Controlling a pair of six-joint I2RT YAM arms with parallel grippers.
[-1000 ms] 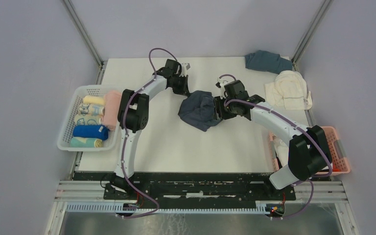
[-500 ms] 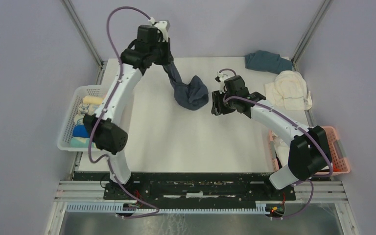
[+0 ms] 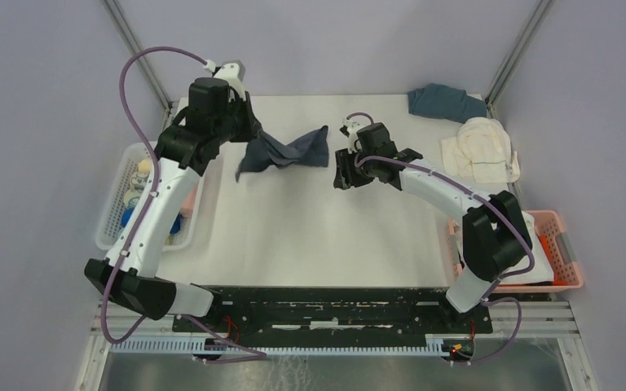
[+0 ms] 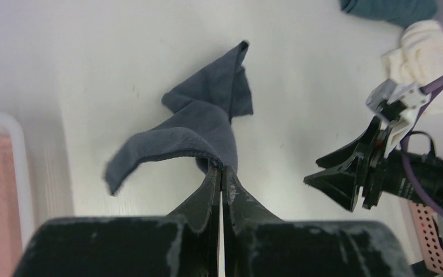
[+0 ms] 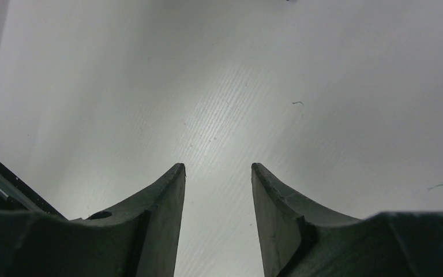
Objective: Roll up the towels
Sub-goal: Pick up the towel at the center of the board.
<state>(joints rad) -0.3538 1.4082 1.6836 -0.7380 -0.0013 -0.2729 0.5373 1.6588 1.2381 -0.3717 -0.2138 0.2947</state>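
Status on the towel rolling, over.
Left gripper shut on the navy towel, hanging, unrolled. Right gripper open, empty, beside it. Slate blue towel and cream towel heaped far right, out of the way.

A white table [image 3: 310, 236] fills the middle of a small booth. A left wall [image 3: 41, 122], a far wall [image 3: 326, 41] and a right wall [image 3: 595, 122], all plain pale lilac-grey, close it in. A left post [image 3: 136, 53] and a right post [image 3: 521, 49] of aluminium rise at the far corners. Along the near edge lies a black plate [image 3: 334, 305], scuffed white in places, set on silver rails [image 3: 130, 318]. Nearer still is a brushed metal sheet [image 3: 334, 371]. The light is soft and even, with faint shadows. Close up, the tabletop shows fine ribs and a bright glare streak [image 5: 219, 133].
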